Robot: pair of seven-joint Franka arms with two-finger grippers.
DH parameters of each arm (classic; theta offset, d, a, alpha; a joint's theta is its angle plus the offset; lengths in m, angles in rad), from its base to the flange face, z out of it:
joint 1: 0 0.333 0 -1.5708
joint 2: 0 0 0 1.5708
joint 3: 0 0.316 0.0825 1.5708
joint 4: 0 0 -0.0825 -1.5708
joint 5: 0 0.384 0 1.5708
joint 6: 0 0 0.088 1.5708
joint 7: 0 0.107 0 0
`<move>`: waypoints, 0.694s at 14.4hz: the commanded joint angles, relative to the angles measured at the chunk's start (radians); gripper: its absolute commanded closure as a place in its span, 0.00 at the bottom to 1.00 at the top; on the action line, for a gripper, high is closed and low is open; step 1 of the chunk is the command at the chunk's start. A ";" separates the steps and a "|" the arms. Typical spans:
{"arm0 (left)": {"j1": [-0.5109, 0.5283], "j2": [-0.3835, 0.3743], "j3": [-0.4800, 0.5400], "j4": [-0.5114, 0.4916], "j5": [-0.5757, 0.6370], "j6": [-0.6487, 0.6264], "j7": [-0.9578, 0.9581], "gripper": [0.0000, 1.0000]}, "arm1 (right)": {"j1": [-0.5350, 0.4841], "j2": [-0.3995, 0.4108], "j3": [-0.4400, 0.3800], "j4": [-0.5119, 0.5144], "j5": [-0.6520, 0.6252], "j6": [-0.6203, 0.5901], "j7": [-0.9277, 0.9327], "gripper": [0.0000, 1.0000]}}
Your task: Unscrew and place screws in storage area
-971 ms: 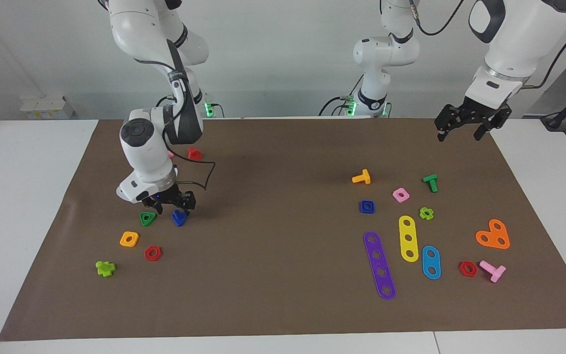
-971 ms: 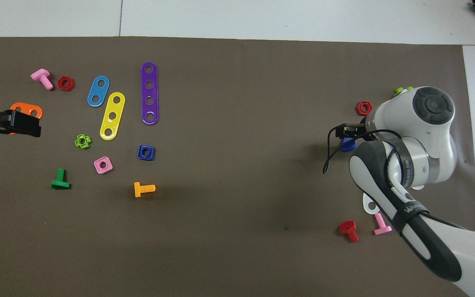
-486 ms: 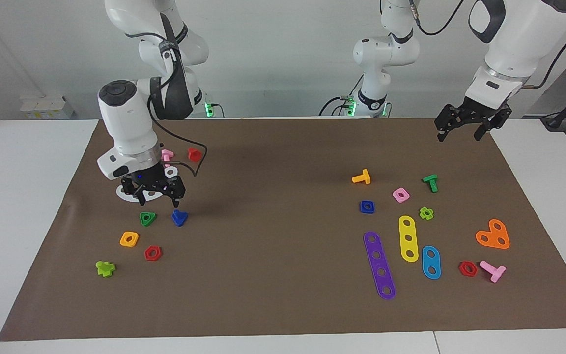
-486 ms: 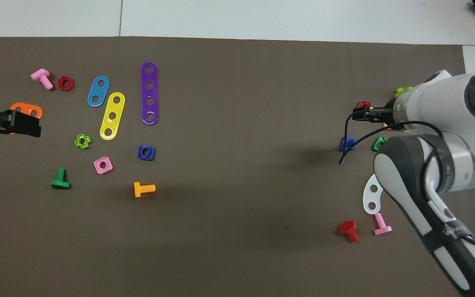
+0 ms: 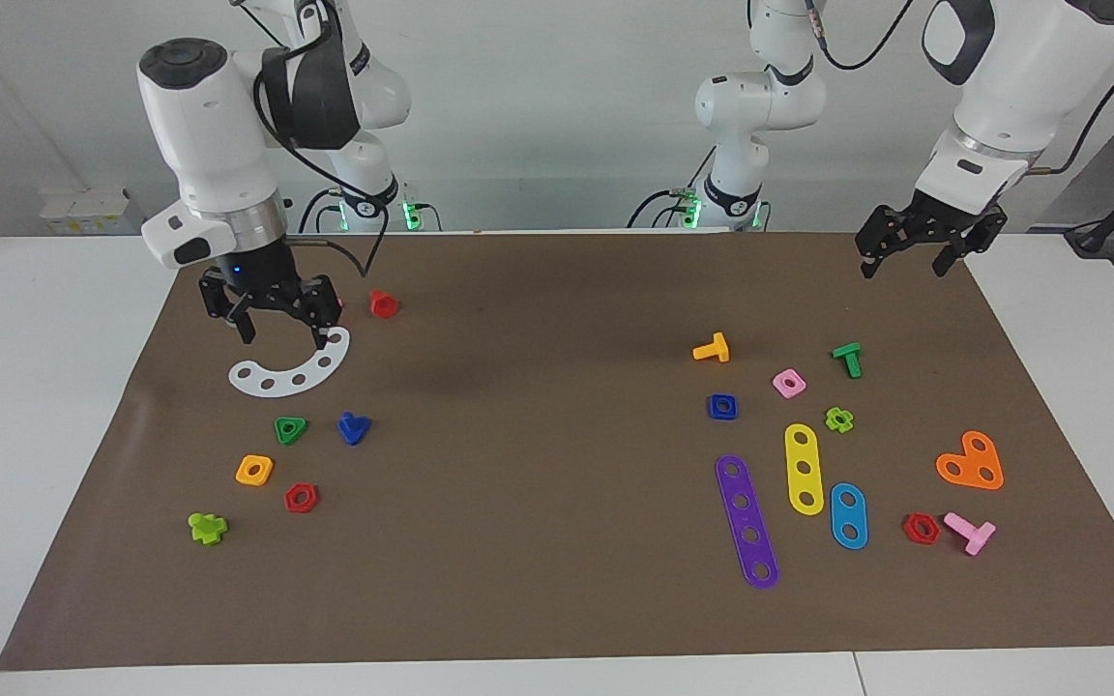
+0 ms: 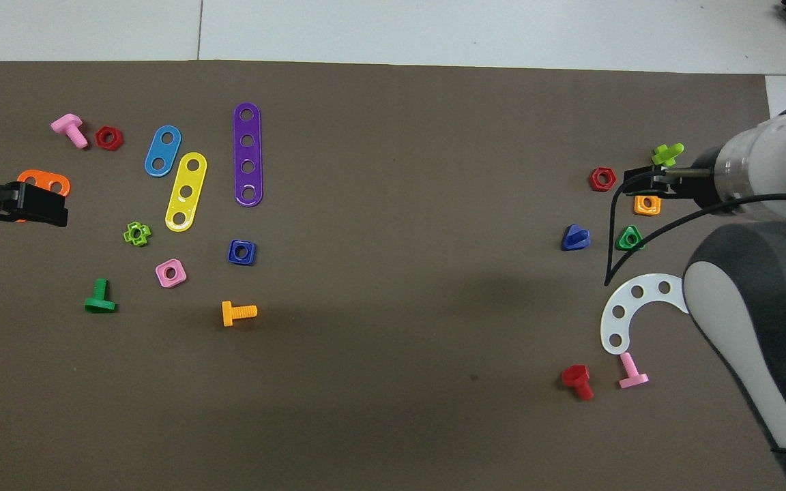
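Note:
The dark-blue screw with a triangular head lies free on the brown mat, beside a green triangular nut, toward the right arm's end. My right gripper hangs open and empty, raised over the white curved strip, well apart from the screw. My left gripper waits open and empty, raised over the mat's corner at the left arm's end.
Around the screw lie an orange nut, a red hex nut, a lime cross piece and a red bolt. Toward the left arm's end lie a purple strip, yellow and blue strips, an orange heart plate, and several nuts and bolts.
My right gripper has risen from the blue screw, left it lying on the mat, and drawn back toward the robots over the white strip. The left arm has not moved.

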 commanded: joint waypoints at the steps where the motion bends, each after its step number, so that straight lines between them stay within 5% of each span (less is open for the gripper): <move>1: 0.003 -0.023 -0.002 -0.026 0.021 0.001 -0.010 0.00 | -0.015 0.007 0.007 0.114 0.047 -0.132 -0.029 0.01; 4: 0.003 -0.023 -0.002 -0.026 0.021 0.001 -0.009 0.00 | -0.016 0.012 0.006 0.194 0.053 -0.226 -0.029 0.01; 10: 0.003 -0.023 -0.002 -0.026 0.022 0.001 -0.009 0.00 | -0.015 -0.039 0.000 0.168 0.061 -0.295 -0.032 0.00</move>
